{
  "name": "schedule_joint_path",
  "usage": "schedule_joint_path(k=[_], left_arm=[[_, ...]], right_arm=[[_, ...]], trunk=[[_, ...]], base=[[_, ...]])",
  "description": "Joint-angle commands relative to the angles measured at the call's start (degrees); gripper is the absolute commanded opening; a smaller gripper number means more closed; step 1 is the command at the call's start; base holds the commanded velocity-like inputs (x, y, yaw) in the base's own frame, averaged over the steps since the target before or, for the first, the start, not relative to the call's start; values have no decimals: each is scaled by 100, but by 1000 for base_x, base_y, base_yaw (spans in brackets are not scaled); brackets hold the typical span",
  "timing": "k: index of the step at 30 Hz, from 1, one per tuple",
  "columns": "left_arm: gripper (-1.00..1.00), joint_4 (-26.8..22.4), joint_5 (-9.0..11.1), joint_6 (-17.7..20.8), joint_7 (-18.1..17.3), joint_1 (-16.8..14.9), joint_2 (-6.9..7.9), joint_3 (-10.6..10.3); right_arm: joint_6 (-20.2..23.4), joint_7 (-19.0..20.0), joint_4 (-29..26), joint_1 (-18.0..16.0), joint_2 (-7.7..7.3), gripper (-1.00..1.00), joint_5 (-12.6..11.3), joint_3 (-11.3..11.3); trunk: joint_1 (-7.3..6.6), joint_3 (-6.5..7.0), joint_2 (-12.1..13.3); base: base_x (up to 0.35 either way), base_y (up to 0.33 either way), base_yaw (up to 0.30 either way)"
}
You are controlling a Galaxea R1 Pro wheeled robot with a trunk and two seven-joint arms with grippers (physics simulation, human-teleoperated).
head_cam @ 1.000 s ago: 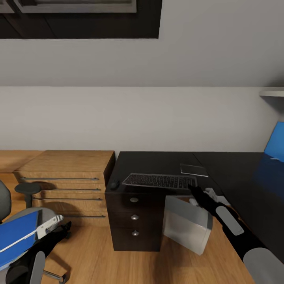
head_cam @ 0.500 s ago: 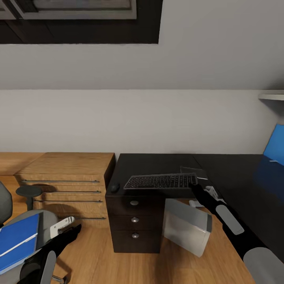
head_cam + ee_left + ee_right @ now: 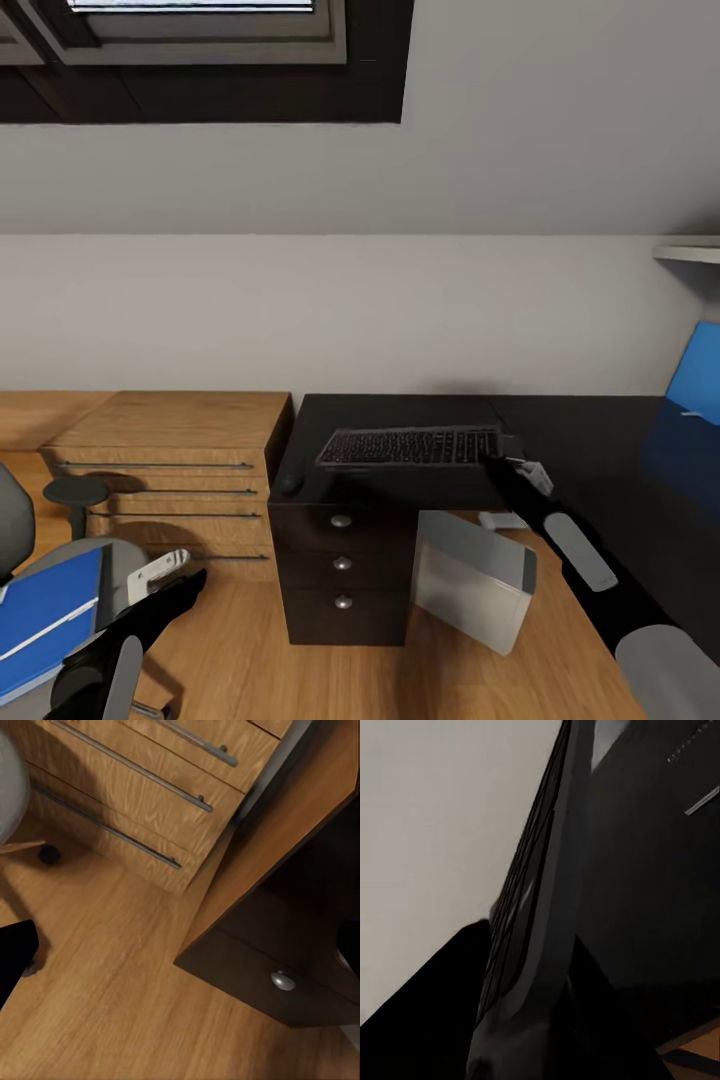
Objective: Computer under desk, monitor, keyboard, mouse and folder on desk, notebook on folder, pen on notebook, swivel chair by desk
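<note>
The long glossy black desk (image 3: 590,440) with round-knobbed drawers stands against the pale wall beside a light wooden dresser (image 3: 170,440), and the plain light-grey box of the computer (image 3: 472,578) sits tilted on the floor under it. The slim grey keyboard (image 3: 408,446) with dark keys is raised above the desktop, its right end clamped in the right gripper (image 3: 497,452), and the small dark mouse (image 3: 290,485) lies at the desk's front left corner. The left gripper (image 3: 165,580) hangs low near the grey swivel chair (image 3: 20,560) bearing a blue folder (image 3: 45,610); whether it is wide or narrow I cannot tell.

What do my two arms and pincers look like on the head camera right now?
Both arms are black with pale grey panels. The right arm carries a grey oval panel and a grey rounded segment near the frame corner. The left arm has a grey strip and a white-grey piece by its pincer. No cables visible.
</note>
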Motion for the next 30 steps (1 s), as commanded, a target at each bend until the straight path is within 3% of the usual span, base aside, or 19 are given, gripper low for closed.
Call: schedule_joint_path(k=[1, 6, 8, 12, 15, 17, 22, 26, 30], left_arm=[[100, -8, 59, 35, 18, -5, -3, 4], [100, 2, 53, 43, 27, -5, -13, -64], [100, 144, 49, 45, 31, -5, -11, -139], [100, 590, -7, 40, 60, -5, 7, -171], [100, 1064, -222, 3, 69, -5, 23, -175], [100, 1577, -449, -342, 67, -5, 33, -170], [100, 2607, -569, -1781, 46, -5, 191, -167], [100, 2884, -580, -2303, 45, -5, 241, -172], [100, 2960, -575, -2422, 46, -5, 252, -173]], right_arm=[[-185, -6, -97, 3, 25, -100, -29, 25], [-1217, -29, -600, 266, 262, -100, -30, 23], [-2124, -91, -1166, 588, 411, -100, -35, 25], [-3032, -369, -1854, 948, 634, -100, -41, 28], [-3667, -524, -2152, 1166, 869, -100, -29, 24], [-4146, -579, -2220, 1244, 990, -100, -30, 23], [-4491, -587, -2237, 1283, 1086, -100, -71, 22], [-4541, -581, -2243, 1301, 1112, -100, -78, 22], [-4551, -584, -2231, 1306, 1121, -100, -72, 22]], trunk=[[-23, 11, 38], [-132, 101, 239], [-176, 137, 319], [-264, 209, 479], [-330, 263, 600], [-374, 299, 680], [-484, 388, 880], [-572, 460, 1041], [-659, 532, 1201]], base=[[0, 0, 0], [0, 0, 0], [0, 0, 0], [0, 0, 0], [0, 0, 0], [0, 0, 0], [0, 0, 0], [0, 0, 0], [-1, 0, 0]])
